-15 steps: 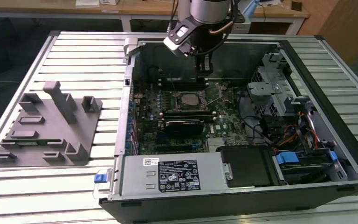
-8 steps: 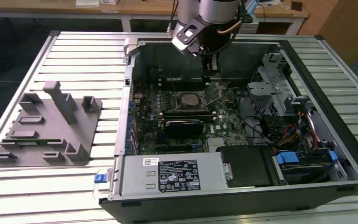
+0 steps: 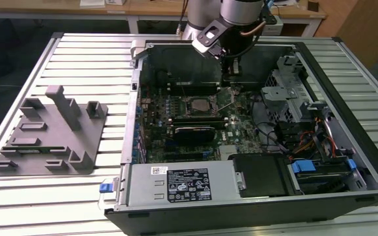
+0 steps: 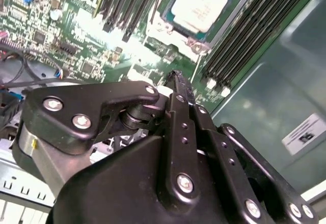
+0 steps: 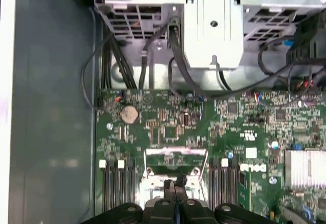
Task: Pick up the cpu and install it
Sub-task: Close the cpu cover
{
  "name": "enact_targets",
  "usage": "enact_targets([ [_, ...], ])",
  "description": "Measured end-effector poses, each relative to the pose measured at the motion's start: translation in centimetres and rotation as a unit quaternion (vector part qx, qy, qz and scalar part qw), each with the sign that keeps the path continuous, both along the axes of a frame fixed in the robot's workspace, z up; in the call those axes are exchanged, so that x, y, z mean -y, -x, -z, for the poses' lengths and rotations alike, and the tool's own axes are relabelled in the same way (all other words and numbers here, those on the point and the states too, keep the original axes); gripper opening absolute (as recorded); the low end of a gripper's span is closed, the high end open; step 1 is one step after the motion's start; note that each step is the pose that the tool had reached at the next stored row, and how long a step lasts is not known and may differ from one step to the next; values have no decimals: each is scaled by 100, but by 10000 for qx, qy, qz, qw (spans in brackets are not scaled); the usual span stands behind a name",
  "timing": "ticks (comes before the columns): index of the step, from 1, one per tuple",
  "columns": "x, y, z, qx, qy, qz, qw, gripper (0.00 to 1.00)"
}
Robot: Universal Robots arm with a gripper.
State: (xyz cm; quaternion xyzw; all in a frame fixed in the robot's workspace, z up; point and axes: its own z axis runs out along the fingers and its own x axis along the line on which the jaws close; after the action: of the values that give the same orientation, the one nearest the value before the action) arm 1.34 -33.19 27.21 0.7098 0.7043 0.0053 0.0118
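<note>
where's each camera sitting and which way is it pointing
Exterior view: off the arm, above, looking down into the open computer case on the slatted table; the arm and gripper show.
First wrist view: on the wrist, looking past the shut fingertips across the motherboard.
Second wrist view: on the wrist, behind the gripper's linkage, facing the cpu in its socket.
Shared: both wrist views show gripper and motherboard.

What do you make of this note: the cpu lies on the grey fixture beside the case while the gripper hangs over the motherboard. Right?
Not quite. The cpu sits in the socket on the motherboard, as the second wrist view shows; the gripper does hang over that board.
</note>
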Motion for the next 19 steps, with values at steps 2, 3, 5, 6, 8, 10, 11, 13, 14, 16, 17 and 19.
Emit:
enact_targets([
  [2, 0, -46, 0, 0, -1, 6, 10000, 11],
  [3, 0, -70, 0, 0, -1, 9, 10000, 11],
  [5, 0, -119, 1, 0, -1, 17, 10000, 11],
  [6, -1, -147, 1, 0, 0, 20, 10000, 11],
  [8, -3, -198, 1, 0, -1, 28, 10000, 11],
  [10, -7, -254, 2, 0, 0, 32, 10000, 11],
  [11, -8, -281, 2, 0, -1, 35, 10000, 11],
  [13, -11, -335, 3, 0, 0, 41, 10000, 11],
  [14, -12, -362, 4, 0, 0, 45, 10000, 11],
  [16, -16, -417, 8, 0, 0, 52, 10000, 11],
  [17, -17, -445, 14, 0, 0, 54, 10000, 11],
  [19, -18, -495, 35, 0, -1, 61, 10000, 11],
])
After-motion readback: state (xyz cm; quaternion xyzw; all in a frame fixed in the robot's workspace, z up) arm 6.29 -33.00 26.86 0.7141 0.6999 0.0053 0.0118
